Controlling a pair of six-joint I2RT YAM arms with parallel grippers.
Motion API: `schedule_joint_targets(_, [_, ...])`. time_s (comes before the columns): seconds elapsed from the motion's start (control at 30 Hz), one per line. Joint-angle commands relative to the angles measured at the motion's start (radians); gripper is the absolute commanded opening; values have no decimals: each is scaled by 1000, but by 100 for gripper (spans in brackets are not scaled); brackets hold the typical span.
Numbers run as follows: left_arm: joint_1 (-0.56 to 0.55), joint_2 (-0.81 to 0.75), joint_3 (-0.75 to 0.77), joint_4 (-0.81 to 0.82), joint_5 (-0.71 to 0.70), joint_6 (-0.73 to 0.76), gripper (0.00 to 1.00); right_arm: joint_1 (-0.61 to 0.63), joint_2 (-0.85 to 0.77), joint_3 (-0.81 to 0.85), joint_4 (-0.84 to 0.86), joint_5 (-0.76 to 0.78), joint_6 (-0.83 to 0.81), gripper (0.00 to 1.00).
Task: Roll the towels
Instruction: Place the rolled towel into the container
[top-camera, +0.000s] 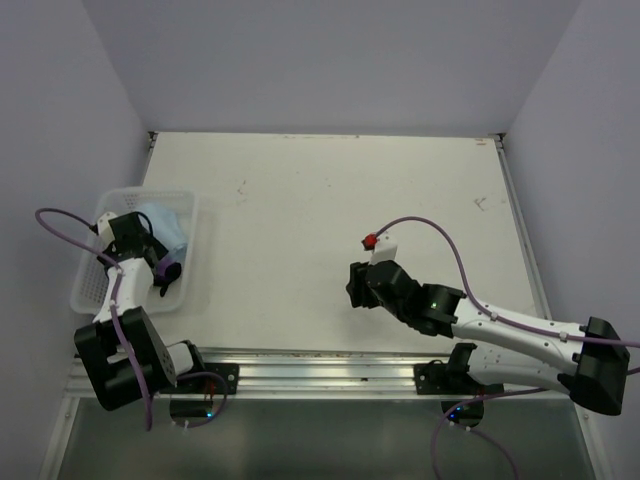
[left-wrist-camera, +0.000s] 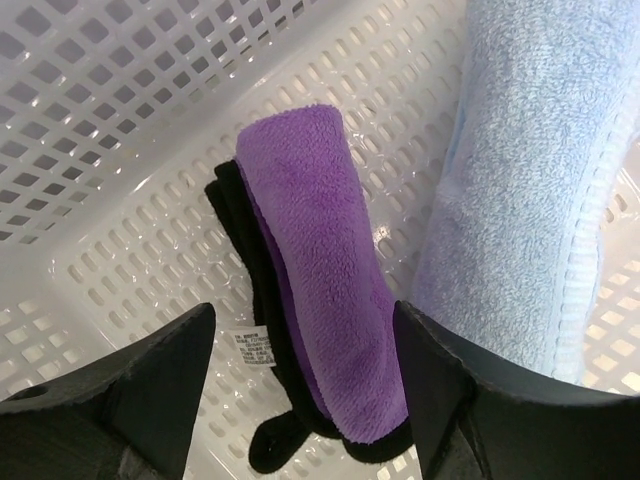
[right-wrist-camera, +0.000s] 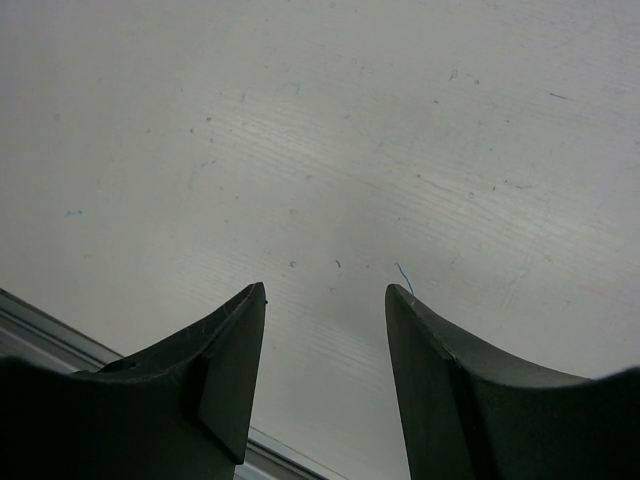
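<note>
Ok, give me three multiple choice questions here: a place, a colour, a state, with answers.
1. Where does the purple and black towel lie? A inside the white mesh basket; B spread flat outside it; C hung over its rim.
2. What colour is the rolled towel beside it? A red; B light blue; C green.
3. How does the left gripper stand? A shut on the basket's rim; B shut, holding nothing; C open over the purple and black towel.
Answers: 1 A, the mesh floor shows under it. 2 B, the light blue towel lies alongside it. 3 C, the fingers stand apart, gripping nothing.
</note>
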Motion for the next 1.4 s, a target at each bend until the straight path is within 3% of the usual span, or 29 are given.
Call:
schedule_joint_targets(0.0, [11, -27, 24, -24, 18, -21, 76, -6, -23, 39, -9, 29, 10, 55])
schedule_joint_targets(0.3, [-10, -197, 178, -102, 20, -27, 90, -5, -21, 122, -74, 47, -30, 59])
schedule_joint_targets(0.37, [-38, -223, 231, -97, 29, -9, 96, -5, -9, 142, -92, 67, -35, 73])
schedule_joint_targets(0.43, [-101, -263, 273, -44, 38, 61, 100, -16, 14, 178, -120, 98, -40, 83])
schedule_joint_targets(0.6, [-322, -277, 364, 4, 87, 148, 100, -135, 51, 269, -166, 28, -64, 87])
schedule_joint_targets(0.63, [-348, -277, 373, 13, 122, 158, 100, -214, 52, 277, -166, -30, -64, 88])
schedule_joint_targets(0.73, [-458, -303, 331, 64, 139, 171, 100, -388, 81, 321, -203, -101, -76, 89])
schedule_joint_targets(0.83, [-503, -315, 255, 127, 194, 163, 100, -476, 164, 411, -307, -103, -104, 99])
schedule_joint_targets(1.07, [-652, -295, 133, 174, 104, 240, 100, -536, 175, 461, -373, -60, -76, 99])
schedule_joint_targets(1.2, [-658, -334, 105, 202, 107, 232, 100, -548, 174, 465, -402, 52, -50, 99])
schedule_joint_targets(1.37, [-661, -345, 97, 177, 174, 217, 100, -550, 229, 493, -440, 86, -43, 99])
